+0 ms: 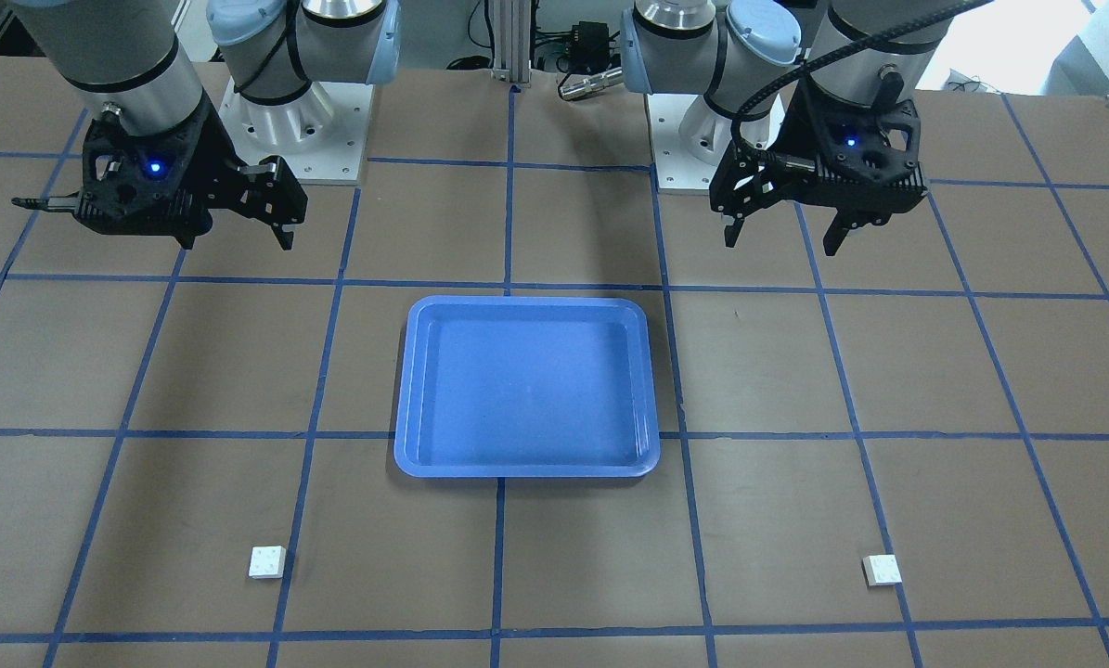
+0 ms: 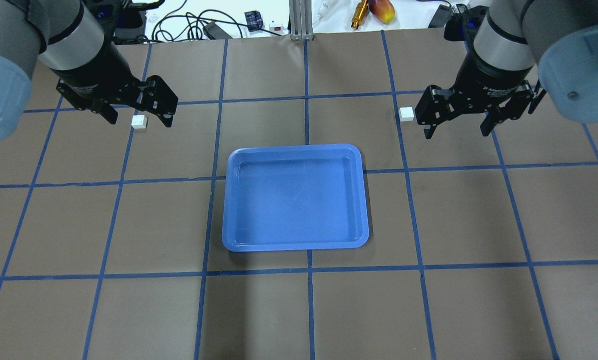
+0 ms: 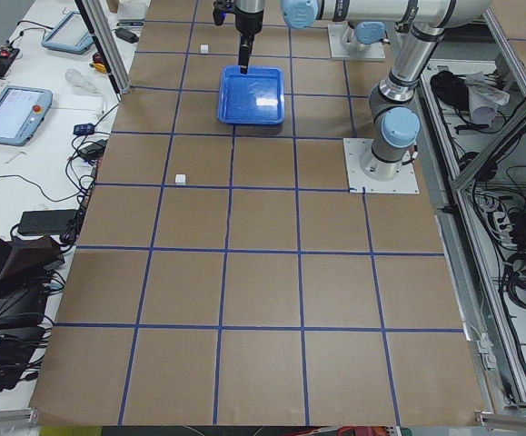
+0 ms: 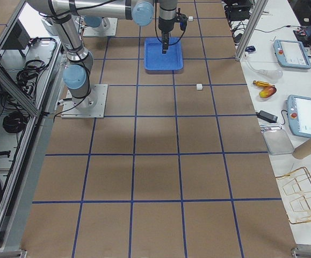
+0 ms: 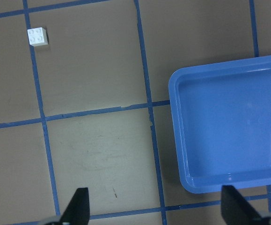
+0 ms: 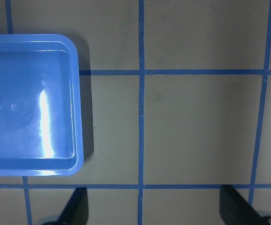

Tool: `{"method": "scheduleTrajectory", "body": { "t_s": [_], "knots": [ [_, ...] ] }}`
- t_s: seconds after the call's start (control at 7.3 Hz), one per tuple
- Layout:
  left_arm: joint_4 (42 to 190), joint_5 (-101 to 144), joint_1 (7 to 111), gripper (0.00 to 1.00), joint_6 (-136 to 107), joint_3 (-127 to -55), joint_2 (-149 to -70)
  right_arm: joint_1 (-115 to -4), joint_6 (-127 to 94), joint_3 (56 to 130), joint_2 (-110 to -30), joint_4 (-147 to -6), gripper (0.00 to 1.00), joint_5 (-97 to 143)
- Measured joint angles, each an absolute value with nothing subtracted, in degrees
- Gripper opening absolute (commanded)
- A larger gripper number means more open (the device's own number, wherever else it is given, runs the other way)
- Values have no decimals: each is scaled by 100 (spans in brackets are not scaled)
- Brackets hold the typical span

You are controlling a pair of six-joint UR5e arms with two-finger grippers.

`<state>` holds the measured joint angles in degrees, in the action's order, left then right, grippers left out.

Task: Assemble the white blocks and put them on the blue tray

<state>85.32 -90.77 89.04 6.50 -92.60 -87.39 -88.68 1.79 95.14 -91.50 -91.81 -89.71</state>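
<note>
The blue tray (image 1: 526, 385) lies empty at the table's middle; it also shows in the overhead view (image 2: 295, 197). One white block (image 1: 882, 570) lies on the table on my left arm's side, far from my base; it shows in the left wrist view (image 5: 37, 36) ahead of the tips. The other white block (image 1: 266, 561) lies on my right arm's side (image 2: 406, 113). My left gripper (image 1: 782, 239) is open and empty, held high near my base. My right gripper (image 1: 280, 223) is open and empty, also held high. The right wrist view shows only the tray (image 6: 27, 103).
The brown table (image 2: 459, 215) carries a grid of blue tape lines. Cables, a small box and a brass tool (image 2: 360, 9) lie beyond the far edge. Both arm bases (image 1: 294, 130) stand on white plates at the robot's side.
</note>
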Motion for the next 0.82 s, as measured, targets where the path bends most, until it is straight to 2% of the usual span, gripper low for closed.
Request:
{"method": "scheduleTrajectory", "body": {
  "t_s": [0.82],
  "knots": [
    [8494, -9086, 8818, 100, 594, -9247, -8907, -8868, 184, 9518, -9141, -9220, 100, -8973]
  ]
}}
